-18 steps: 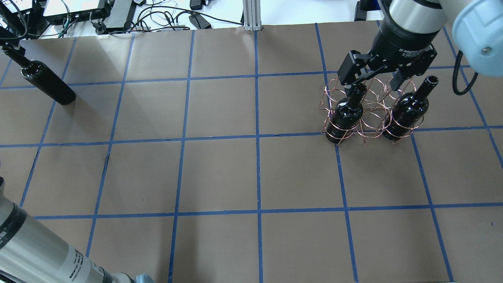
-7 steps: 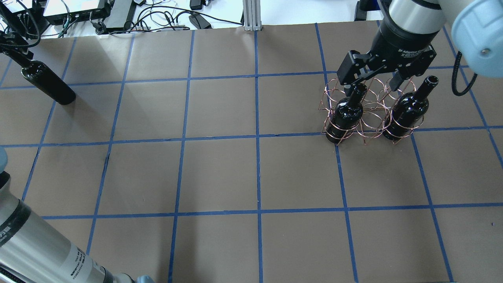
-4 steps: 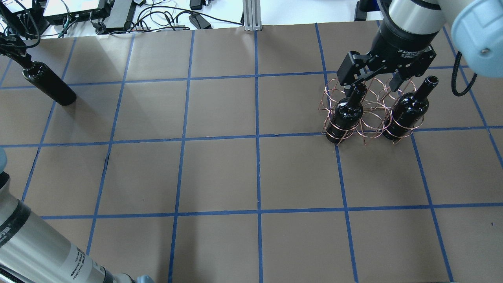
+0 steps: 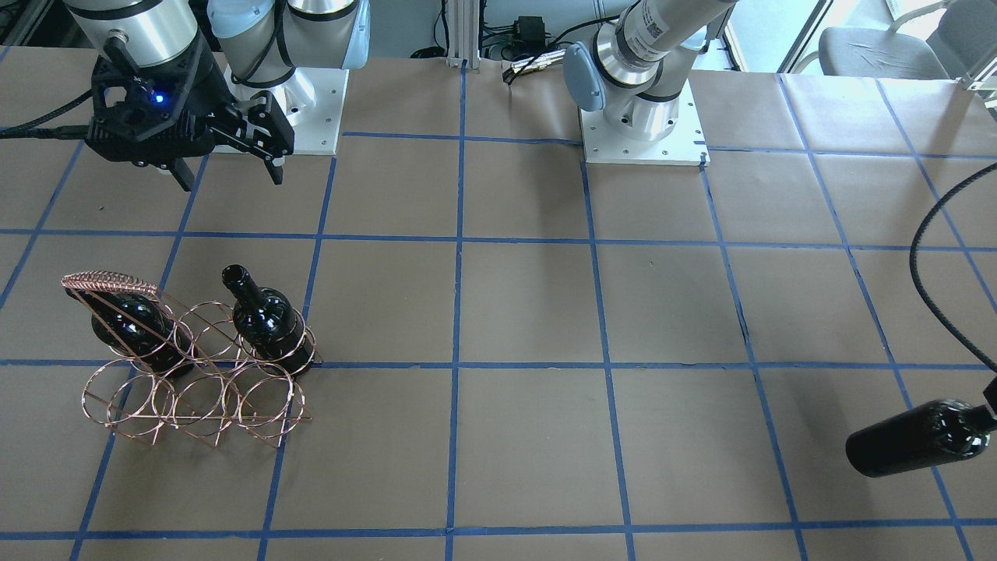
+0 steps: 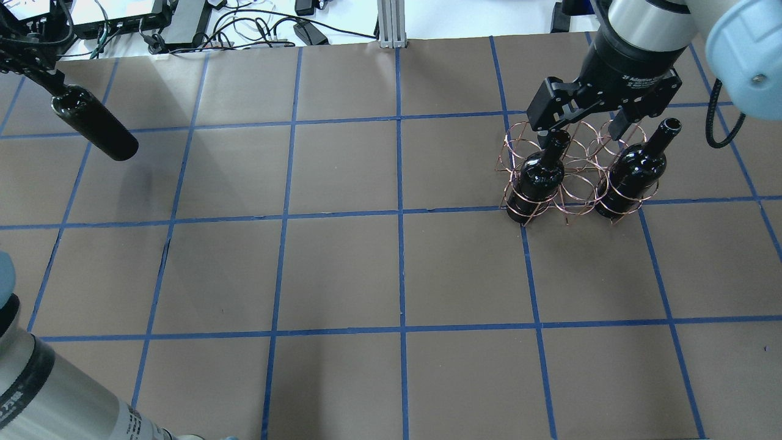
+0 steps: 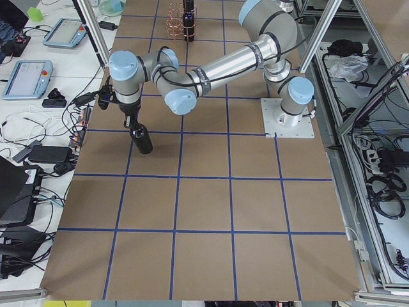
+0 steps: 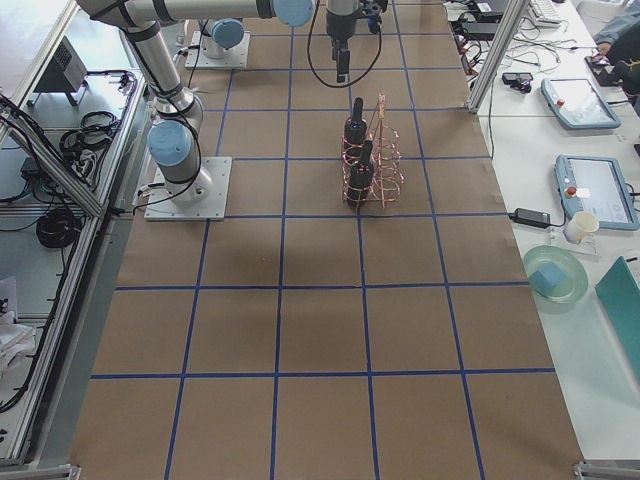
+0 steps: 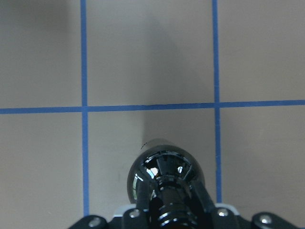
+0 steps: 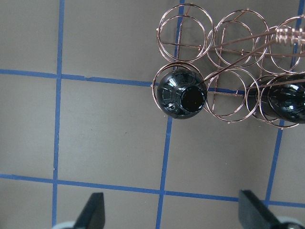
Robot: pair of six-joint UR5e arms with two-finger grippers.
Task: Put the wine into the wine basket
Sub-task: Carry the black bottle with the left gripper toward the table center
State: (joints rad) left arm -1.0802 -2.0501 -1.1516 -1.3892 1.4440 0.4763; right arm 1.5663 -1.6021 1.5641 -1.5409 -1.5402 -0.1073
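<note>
The left gripper (image 5: 44,78) is closed tight on the thin neck of the wine (image 5: 98,125). In the left wrist view, the neck sits right between the two fingers at 6 o'clock, and the round shiny shoulder of the bottle shows just past them.

Seen from overhead, the wine is far out at about 10 o'clock on the brown table (image 5: 342,269) with its blue lines. The bottle is tilted. Its fat body slants away from the gripper toward 4 o'clock. A dark shadow lies on the table a little apart from the bottle's bottom end, so the bottle looks lifted off the table.

The wine basket (image 5: 568,174) is well apart from the wine, far off at 3 o'clock from it, at about 2 o'clock on the table. It stands upright. Two other bottles stand in it, the first bottle (image 5: 537,177) and the second bottle (image 5: 629,174). They are in the two end rings of the row nearer the robot.

The right gripper (image 4: 232,179) hangs up above the basket, on its 12 o'clock side in the overhead view. Its two fingers are spread wide and hold nothing. In the right wrist view the basket and the open top of one bottle show at 12 o'clock from the fingers.
</note>
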